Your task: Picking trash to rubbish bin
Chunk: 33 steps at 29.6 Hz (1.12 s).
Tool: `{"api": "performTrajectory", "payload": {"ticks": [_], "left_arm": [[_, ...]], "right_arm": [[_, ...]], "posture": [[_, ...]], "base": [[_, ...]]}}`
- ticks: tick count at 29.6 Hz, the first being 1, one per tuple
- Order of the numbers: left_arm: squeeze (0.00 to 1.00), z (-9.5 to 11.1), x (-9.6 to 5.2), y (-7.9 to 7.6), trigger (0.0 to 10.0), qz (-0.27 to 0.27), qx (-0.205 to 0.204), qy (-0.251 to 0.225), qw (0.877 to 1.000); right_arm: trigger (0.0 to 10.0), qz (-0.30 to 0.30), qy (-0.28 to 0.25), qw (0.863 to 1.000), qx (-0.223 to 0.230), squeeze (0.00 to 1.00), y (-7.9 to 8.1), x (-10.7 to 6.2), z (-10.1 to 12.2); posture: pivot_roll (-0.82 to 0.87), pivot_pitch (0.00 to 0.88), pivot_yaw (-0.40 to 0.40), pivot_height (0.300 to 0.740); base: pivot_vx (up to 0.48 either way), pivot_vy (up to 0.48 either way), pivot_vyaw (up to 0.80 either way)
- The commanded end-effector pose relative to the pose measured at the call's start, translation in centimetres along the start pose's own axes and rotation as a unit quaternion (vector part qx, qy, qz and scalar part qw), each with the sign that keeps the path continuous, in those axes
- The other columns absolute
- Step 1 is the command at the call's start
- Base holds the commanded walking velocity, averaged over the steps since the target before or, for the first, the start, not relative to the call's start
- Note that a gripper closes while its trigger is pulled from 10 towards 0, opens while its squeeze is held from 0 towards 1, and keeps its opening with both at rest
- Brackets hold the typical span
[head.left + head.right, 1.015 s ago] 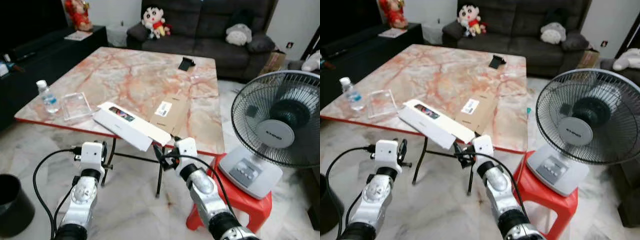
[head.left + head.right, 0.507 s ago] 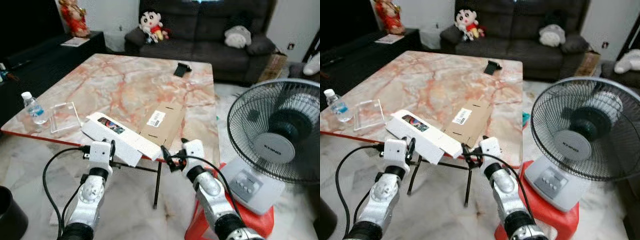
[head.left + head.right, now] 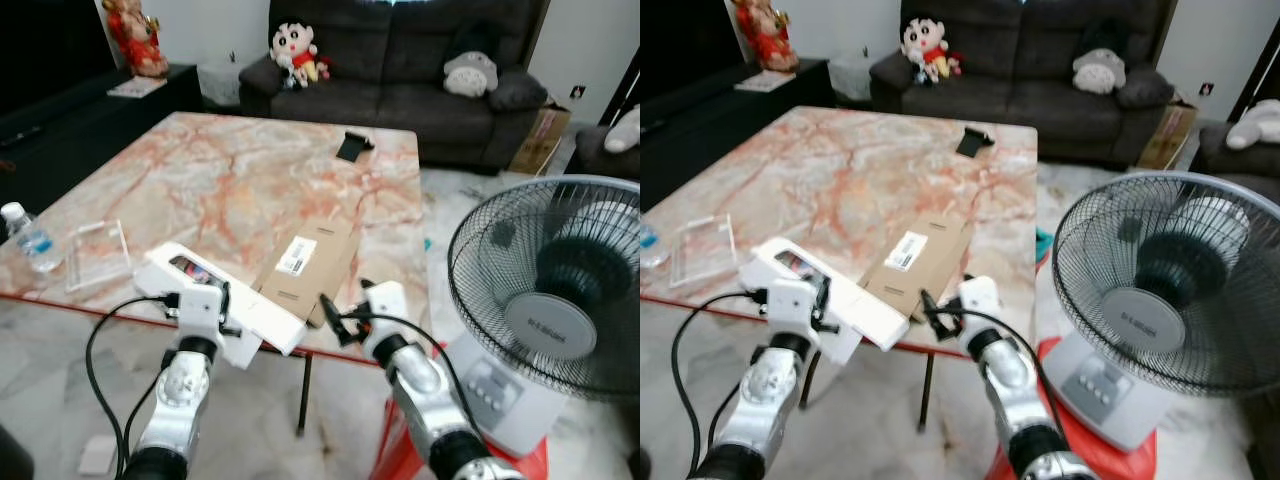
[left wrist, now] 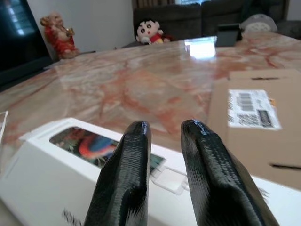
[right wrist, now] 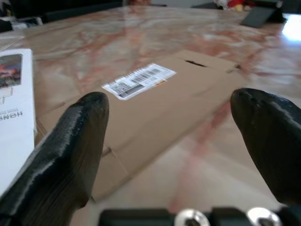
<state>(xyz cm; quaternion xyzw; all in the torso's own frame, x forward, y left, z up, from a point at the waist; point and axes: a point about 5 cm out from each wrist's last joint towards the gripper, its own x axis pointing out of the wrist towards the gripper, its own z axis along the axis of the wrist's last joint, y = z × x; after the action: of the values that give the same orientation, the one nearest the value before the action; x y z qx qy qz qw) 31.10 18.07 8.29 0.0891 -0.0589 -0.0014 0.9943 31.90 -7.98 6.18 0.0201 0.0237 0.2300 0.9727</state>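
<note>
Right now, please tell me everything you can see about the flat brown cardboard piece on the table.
The flat cardboard piece is plain brown, long and rectangular, and looks like a flattened shipping box with fold lines and small slots. A white label with a barcode is stuck on its upper face. It lies flat on the marble table near the front edge. The white box lies beside it, against or slightly over its near corner. The right gripper is open in front of it, not touching it.
</note>
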Motion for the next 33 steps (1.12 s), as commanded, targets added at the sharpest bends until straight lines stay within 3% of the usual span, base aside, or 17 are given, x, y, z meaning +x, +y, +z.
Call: {"api": "performTrajectory", "payload": {"ticks": [1, 10, 15, 20, 24, 32, 33], "left_arm": [[0.0, 0.0, 0.1, 0.5, 10.0, 0.006, 0.0, 0.0, 1.0], [0.0, 0.1, 0.3, 0.5, 10.0, 0.003, -0.004, 0.004, 1.0], [0.0, -0.5, 0.2, 0.3, 10.0, -0.009, -0.014, 0.026, 1.0], [0.0, -0.9, 0.0, 0.4, 10.0, -0.006, -0.02, 0.034, 0.999], [0.0, -0.9, 0.1, 0.4, 10.0, -0.006, -0.022, 0.035, 0.999], [0.0, -0.9, 0.1, 0.4, 10.0, -0.006, -0.022, 0.035, 0.999], [0.0, -0.9, 0.1, 0.5, 10.0, -0.006, -0.022, 0.036, 0.999]], "right_arm": [[10.0, 0.012, -0.006, 1.0, -0.002, 0.0, 0.5, 0.4, 0.4], [10.0, -0.002, -0.01, 1.0, -0.002, 0.0, -0.1, 0.3, 0.6], [10.0, -0.025, -0.013, 0.999, -0.024, 0.0, -1.6, -0.6, 0.5], [10.0, 0.002, -0.004, 0.993, -0.118, 0.0, -1.6, -1.5, 0.0], [10.0, 0.023, 0.001, 0.973, -0.232, 0.0, -1.3, -2.1, -0.5], [10.0, 0.024, 0.0, 0.971, -0.239, 0.0, -1.3, -2.2, -0.5], [10.0, 0.043, 0.002, 0.96, -0.276, 0.0, -0.9, -2.5, -0.9]], "posture": [[0.05, 0.0, -0.035, 0.74], [0.05, 0.0, -0.03, 0.74], [0.03, 0.0, -0.029, 0.74], [0.03, 0.0, -0.034, 0.74], [0.03, 0.0, -0.035, 0.74], [0.03, 0.0, -0.035, 0.74], [0.03, 0.0, -0.037, 0.74]], "base": [[0.0, 0.0, 0.0], [0.0, 0.0, 0.0], [0.0, 0.0, 0.0], [0.0, 0.0, 0.0], [0.0, 0.0, 0.0], [0.0, 0.0, 0.0], [0.0, 0.0, 0.0]]}}
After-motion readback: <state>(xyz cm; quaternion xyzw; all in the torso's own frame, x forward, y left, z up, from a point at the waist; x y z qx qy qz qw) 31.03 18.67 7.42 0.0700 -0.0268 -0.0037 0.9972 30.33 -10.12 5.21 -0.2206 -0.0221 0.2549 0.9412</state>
